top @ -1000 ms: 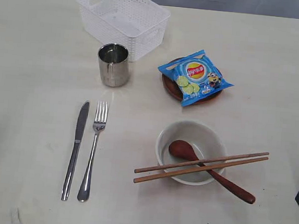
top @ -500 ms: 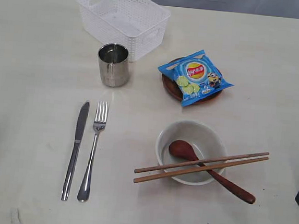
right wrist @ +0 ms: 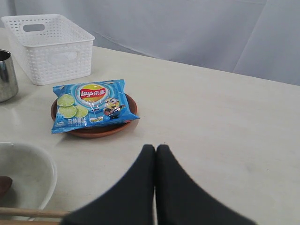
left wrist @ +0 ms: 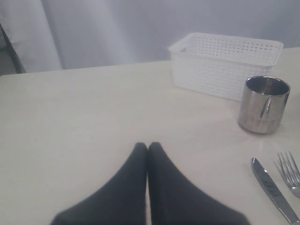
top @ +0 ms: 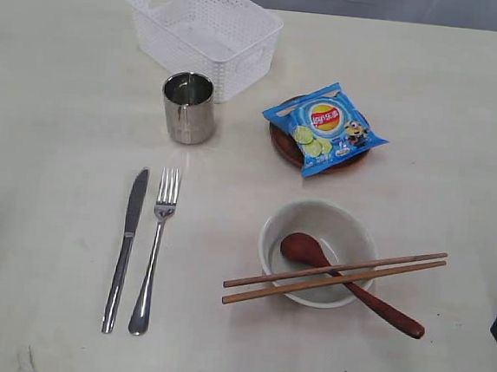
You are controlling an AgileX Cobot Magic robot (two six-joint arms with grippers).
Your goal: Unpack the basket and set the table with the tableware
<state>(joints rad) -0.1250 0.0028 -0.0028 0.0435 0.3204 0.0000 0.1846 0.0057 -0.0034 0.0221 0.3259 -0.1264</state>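
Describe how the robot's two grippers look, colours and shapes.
The left gripper has two matte black fingers, broad at the base and tapering to rounded tips. The right gripper has the same black tapered pair. No cables, markings or arm links show in either wrist view.

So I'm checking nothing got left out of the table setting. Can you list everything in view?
table: one, pale cream, under everything
basket: one, white, far side, looks empty
cup: one, steel, just in front of the basket
knife: one, steel, near left, beside the fork
fork: one, steel, right of the knife
plate: one, brown, right of the cup
chips packet: one, blue, on the plate
bowl: one, off-white, near right
spoon: one, dark red-brown, in the bowl, handle over the rim
chopsticks: two, wooden, across the bowl
left fingers: black, closed
right fingers: black, closed
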